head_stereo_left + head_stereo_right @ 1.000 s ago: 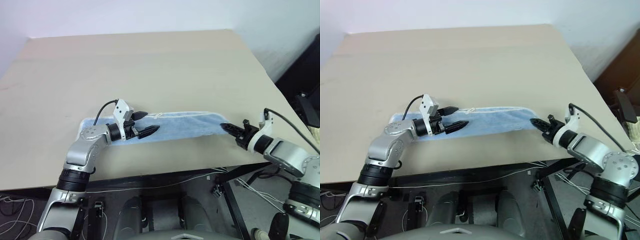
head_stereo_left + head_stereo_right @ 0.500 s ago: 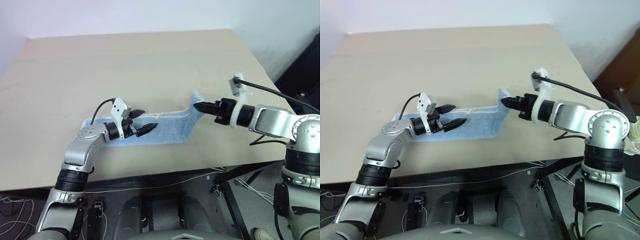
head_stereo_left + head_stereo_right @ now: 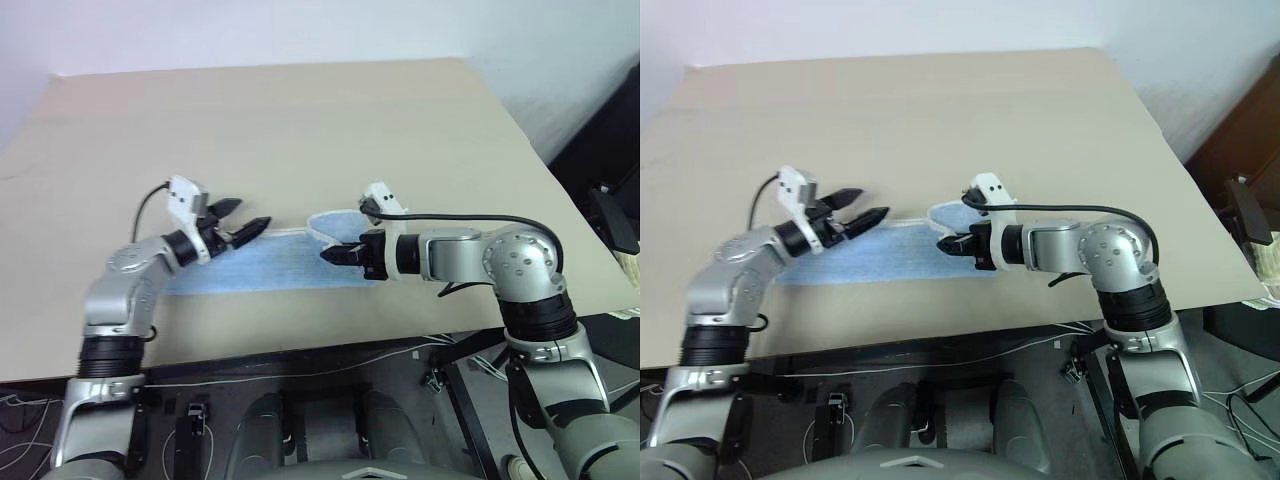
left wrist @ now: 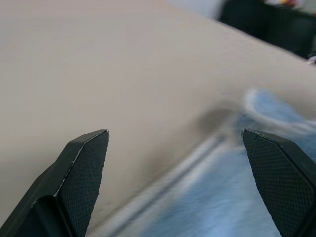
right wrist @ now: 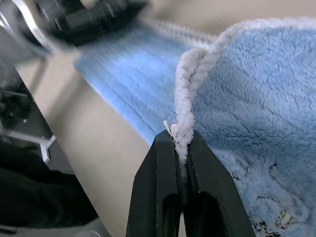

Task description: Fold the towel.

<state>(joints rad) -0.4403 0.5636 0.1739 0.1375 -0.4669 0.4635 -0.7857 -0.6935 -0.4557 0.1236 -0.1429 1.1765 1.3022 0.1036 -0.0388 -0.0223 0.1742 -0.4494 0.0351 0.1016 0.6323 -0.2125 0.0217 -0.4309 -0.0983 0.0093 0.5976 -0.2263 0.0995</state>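
The light-blue towel (image 3: 250, 274) lies along the table's front part. Its right end is lifted and doubled back toward the left. My right gripper (image 3: 328, 254) is shut on that end's whitish hem (image 5: 190, 84), just above the towel's middle; in the right wrist view the hem is pinched between the black fingertips (image 5: 163, 148). My left gripper (image 3: 245, 214) stands open over the towel's left half, raised off the cloth, with nothing between its fingers (image 4: 84, 163). The towel (image 4: 232, 197) passes below them.
The beige table (image 3: 300, 130) stretches wide behind the towel. Its front edge (image 3: 300, 345) runs close to the towel's near side. Cables hang under that edge, and dark equipment (image 3: 615, 215) stands past the table's right side.
My right gripper has carried the towel's right end up and leftward over the rest of the cloth. The left gripper has drawn back to the left, still open.
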